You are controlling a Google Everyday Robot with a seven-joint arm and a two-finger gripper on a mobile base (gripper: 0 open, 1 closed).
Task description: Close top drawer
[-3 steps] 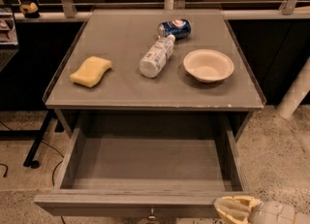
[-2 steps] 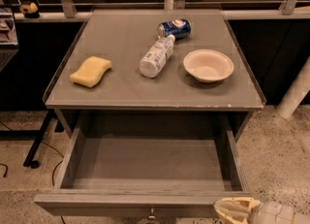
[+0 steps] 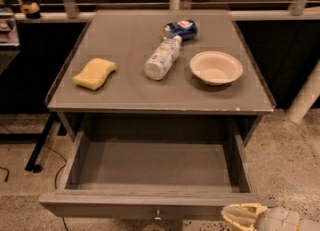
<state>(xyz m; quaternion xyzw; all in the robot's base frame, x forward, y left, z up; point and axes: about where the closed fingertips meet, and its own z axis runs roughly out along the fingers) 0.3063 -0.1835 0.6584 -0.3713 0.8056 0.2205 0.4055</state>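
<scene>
The top drawer (image 3: 150,167) of the grey cabinet stands pulled wide open and its deep box is empty. Its front panel (image 3: 115,208) runs along the bottom of the view, with a small round metal knob (image 3: 158,216) at centre. My gripper (image 3: 245,217) is at the bottom right, just at the right end of the drawer's front panel, its pale fingers pointing left toward the panel. Part of the gripper is cut off by the picture's edge.
On the cabinet top (image 3: 130,92) lie a yellow sponge (image 3: 94,73), a white plastic bottle (image 3: 162,58) on its side, a blue can (image 3: 181,28) and a white bowl (image 3: 216,67). A dark table leg and cables are on the floor at left (image 3: 35,150).
</scene>
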